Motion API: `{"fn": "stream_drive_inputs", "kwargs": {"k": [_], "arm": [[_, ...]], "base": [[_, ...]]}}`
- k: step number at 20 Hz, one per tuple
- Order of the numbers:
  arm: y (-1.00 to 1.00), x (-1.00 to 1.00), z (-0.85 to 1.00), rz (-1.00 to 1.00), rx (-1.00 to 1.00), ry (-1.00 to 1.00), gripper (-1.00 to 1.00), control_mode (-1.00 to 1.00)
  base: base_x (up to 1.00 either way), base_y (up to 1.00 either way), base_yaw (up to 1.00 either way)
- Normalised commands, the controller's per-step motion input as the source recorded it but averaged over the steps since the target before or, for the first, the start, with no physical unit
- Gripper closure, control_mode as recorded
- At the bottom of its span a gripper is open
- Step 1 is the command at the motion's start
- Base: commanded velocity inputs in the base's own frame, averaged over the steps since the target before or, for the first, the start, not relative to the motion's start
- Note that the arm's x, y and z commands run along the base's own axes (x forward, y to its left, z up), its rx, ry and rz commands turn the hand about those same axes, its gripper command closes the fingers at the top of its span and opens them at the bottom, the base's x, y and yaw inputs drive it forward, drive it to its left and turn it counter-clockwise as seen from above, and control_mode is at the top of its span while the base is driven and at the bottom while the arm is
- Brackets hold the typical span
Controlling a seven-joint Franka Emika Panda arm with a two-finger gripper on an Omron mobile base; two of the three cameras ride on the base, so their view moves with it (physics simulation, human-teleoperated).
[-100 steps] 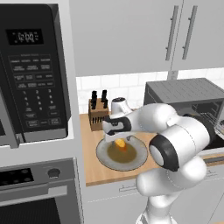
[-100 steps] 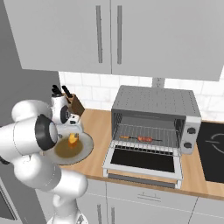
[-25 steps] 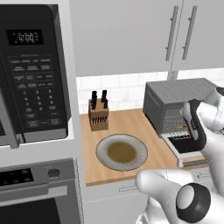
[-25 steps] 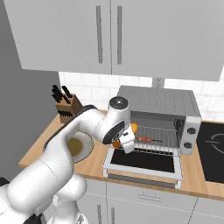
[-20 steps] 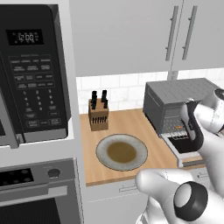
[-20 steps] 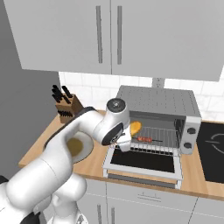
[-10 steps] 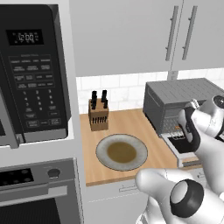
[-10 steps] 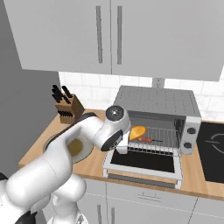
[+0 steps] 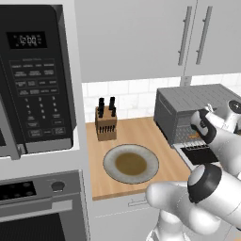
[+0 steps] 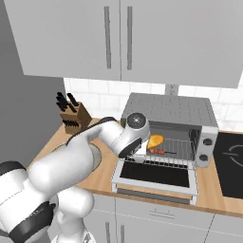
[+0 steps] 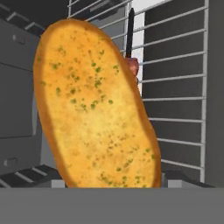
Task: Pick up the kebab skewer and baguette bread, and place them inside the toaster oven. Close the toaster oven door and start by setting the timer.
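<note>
Microwave (image 9: 33,80) at the left of the left base view shows "12:00" on its display; its keypad labels are too small to read. On the wooden worktop (image 9: 141,136) stand a knife block (image 9: 106,123) and, nearer, a round grey plate (image 9: 131,164) with a brownish centre. At the right sits the toaster oven (image 9: 197,106), with the white arm reaching toward its open front.

In the right base view the toaster oven (image 10: 166,111) has its toaster oven door (image 10: 156,175) folded down flat over the worktop edge (image 10: 209,197). The arm's wrist is at the left side of the opening. The baguette bread (image 10: 155,141) hangs just inside, above the wire rack (image 10: 178,152), and the kebab skewer (image 10: 159,151) lies on the rack directly below it. Two round knobs on the oven's right panel carry no readable marks. The knife block (image 10: 73,116) stands well to the left, and a dark cooktop (image 10: 230,161) lies at the right.

In the hand view the baguette bread (image 11: 94,109), golden with green flecks, stands tilted to the left before the camera, grasped by the pincer, whose tips lie hidden below it. Behind it run the rack's wires (image 11: 175,87), and the dark tip and one reddish chunk of the kebab skewer (image 11: 132,65) peek past its upper edge.
</note>
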Motion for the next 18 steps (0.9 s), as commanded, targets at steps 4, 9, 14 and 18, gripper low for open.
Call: {"fn": "stream_drive_inputs", "kwargs": {"k": [4, 9, 14, 18], "arm": [[0.00, 0.27, -0.10, 0.00, 0.00, 0.00, 1.00, -1.00], [0.00, 0.25, -0.28, 0.01, 0.00, 0.00, 1.00, -1.00], [0.00, 0.14, -0.27, 0.03, 0.00, 0.00, 1.00, -1.00], [0.00, 0.12, -0.22, 0.05, 0.00, 0.00, 1.00, -1.00]], "base": [[0.00, 0.00, 0.00], [0.00, 0.00, 0.00], [0.00, 0.00, 0.00], [0.00, 0.00, 0.00]]}}
